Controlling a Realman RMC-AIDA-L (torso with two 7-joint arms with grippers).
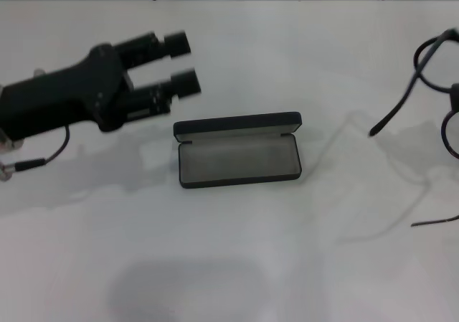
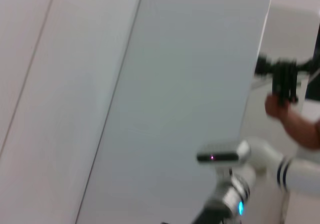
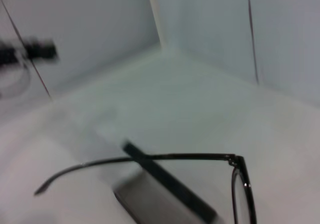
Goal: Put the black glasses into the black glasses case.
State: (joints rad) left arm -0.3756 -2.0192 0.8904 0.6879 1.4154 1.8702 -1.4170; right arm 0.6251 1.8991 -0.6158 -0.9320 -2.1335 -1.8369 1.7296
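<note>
On my right wrist camera the black glasses [image 3: 200, 157] sit closest, hanging just ahead of the lens with one temple arm stretched out sideways and a lens rim dropping off beside it. I cannot see the right gripper itself in any view, so I cannot say what its fingers are doing; the glasses appear lifted clear of the white table [image 1: 237, 264], since in the head view they throw a separate shadow onto it. Below and beyond the glasses in that wrist picture lies the black glasses case [image 3: 165, 194], open, its lid edge crossing under the temple arm.

From the head camera, the glasses [image 1: 437, 92] are at the far right edge of the picture, well apart from the case [image 1: 237, 153], which rests on the table near the middle with the lid standing up at the back and the grey lining showing.

Farther over, on the other side of the case, the left gripper [image 1: 183, 64] hovers near the case's end, its two fingers spread apart and holding nothing, pointing level to the right, high above the case. Its wrist camera shows wall panels, the other arm [image 2: 260, 164] and, farther off, a person's hand.
</note>
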